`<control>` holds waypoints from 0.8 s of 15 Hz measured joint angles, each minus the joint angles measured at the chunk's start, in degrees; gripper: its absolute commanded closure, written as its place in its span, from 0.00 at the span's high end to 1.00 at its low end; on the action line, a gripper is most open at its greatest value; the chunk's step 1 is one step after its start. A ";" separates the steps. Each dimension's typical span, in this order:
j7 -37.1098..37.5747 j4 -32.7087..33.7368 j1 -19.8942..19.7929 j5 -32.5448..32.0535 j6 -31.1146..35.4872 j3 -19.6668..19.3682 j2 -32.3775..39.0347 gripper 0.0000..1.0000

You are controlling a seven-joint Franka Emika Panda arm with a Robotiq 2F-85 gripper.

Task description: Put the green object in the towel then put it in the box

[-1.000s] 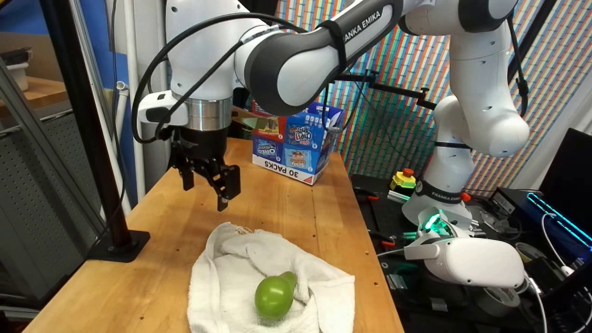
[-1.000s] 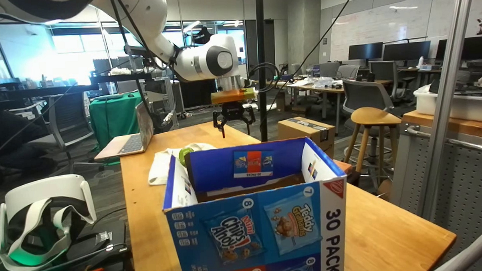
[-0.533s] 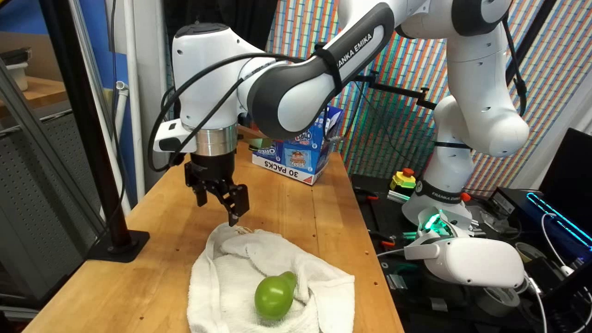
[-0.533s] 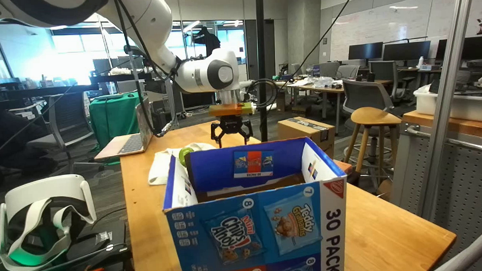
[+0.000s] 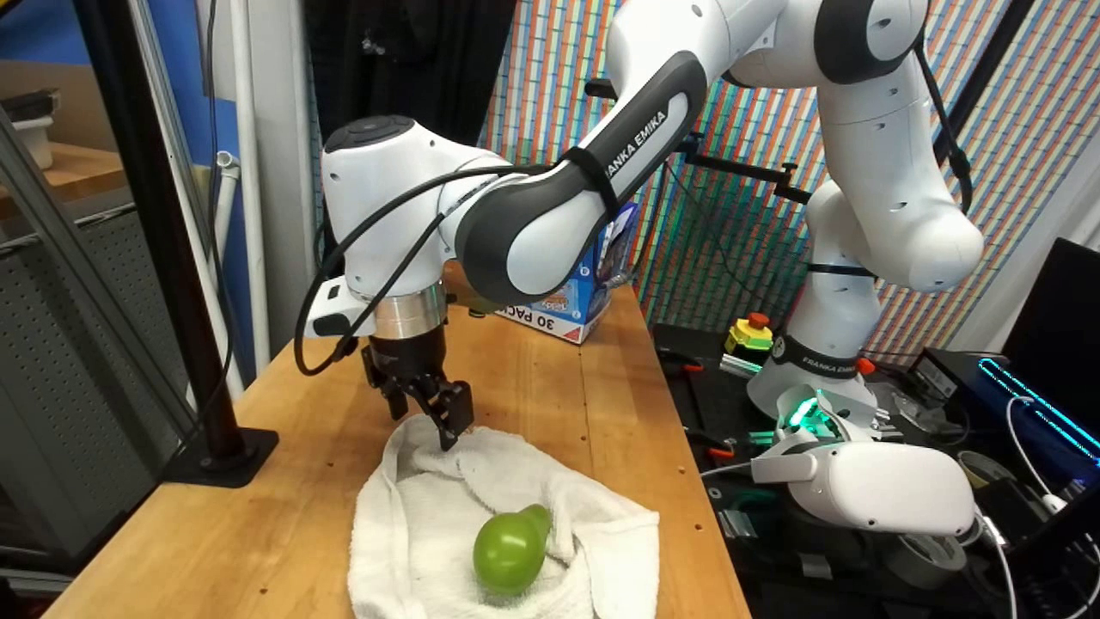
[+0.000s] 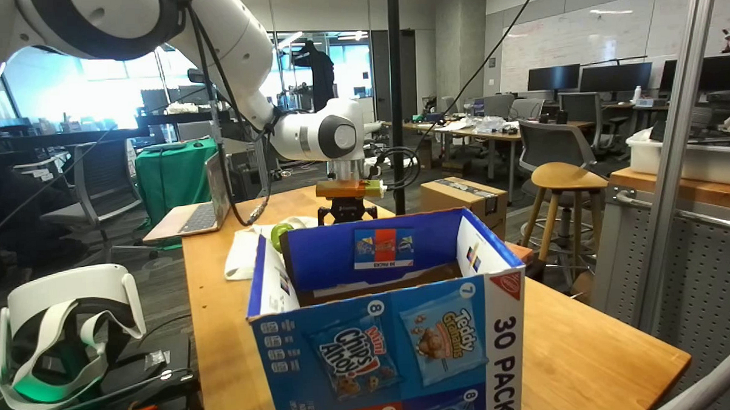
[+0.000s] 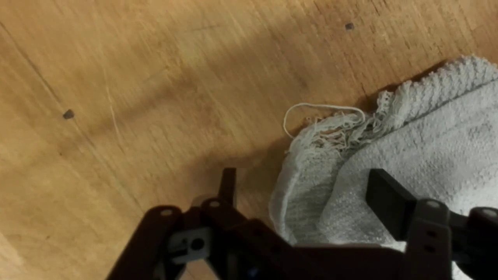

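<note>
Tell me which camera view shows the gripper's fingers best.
The wrist view: both fingers appear close up, apart, one in front of the towel. An exterior view shows the fingers smaller; in an exterior view the box hides their lower parts.

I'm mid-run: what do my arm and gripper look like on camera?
The Franka Panda arm is white with dark grey trim and white FRANKA EMIKA lettering. A black strap circles it, and black cables loop outside. Past a silver collar comes the black Robotiq gripper, its two fingers jointed, with pale round bolt heads.

tool (image 7: 305, 186) downward, jaws apart
</note>
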 measured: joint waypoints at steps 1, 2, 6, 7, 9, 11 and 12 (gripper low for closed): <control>0.02 -0.01 0.00 0.00 -0.02 -0.06 0.37 0.46; 0.03 -0.01 -0.01 0.00 -0.02 -0.13 0.63 0.39; 0.06 -0.01 -0.25 0.00 0.01 -0.22 0.38 0.10; 0.07 -0.19 -0.40 0.00 0.14 -0.21 -0.05 0.06; 0.07 -0.87 -0.96 0.22 0.47 -0.09 -1.52 0.00; 0.06 -2.85 -1.92 0.95 1.50 0.23 -4.34 0.05; 0.05 -4.39 -2.46 1.43 2.18 0.43 -6.28 0.05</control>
